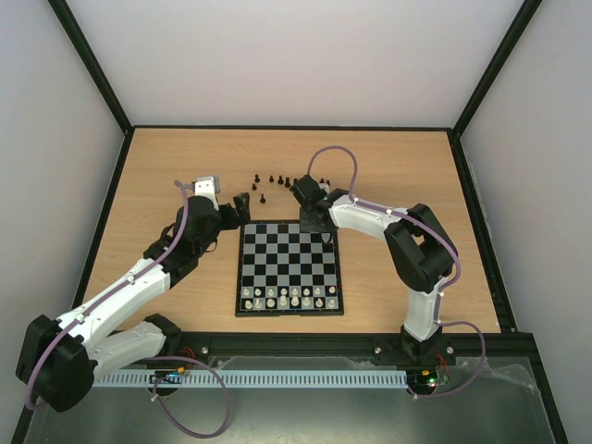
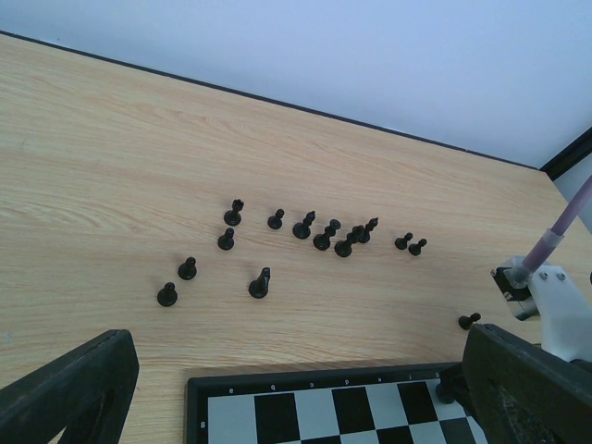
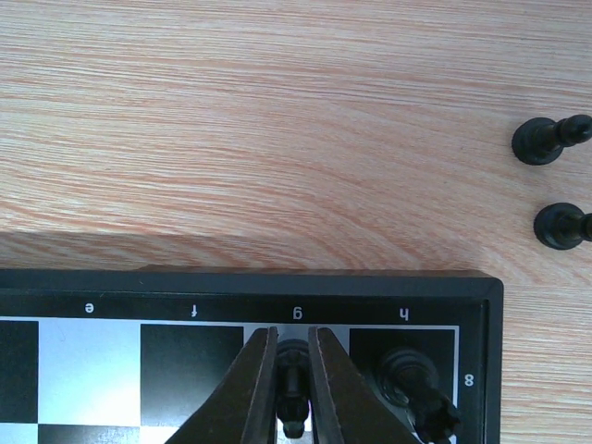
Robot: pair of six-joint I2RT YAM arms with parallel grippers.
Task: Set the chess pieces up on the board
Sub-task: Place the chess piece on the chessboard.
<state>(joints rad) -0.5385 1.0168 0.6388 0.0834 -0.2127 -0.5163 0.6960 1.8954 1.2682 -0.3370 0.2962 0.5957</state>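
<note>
My right gripper point(image 3: 292, 339) pinches a tiny black chess piece point(image 3: 293, 375) on g8 of the black-and-pale checked board point(image 3: 231, 282). My left gripper point(image 2: 296, 384) is spread wide; other black pieces point(image 2: 302, 228) are scattered on the wooden table point(image 2: 111, 166) beyond.

Black chess pieces point(image 2: 302, 228) loose beyond checkered board point(image 1: 289, 264)

Wooden table point(image 1: 166, 185), pale chess pieces point(image 1: 294, 297), white walls point(image 1: 296, 55)

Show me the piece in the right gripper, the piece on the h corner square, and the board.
held piece point(image 3: 293, 370): right wrist view, its body.
corner piece point(image 3: 412, 379): right wrist view, its middle.
board point(image 3: 139, 285): right wrist view, its black frame.
</note>
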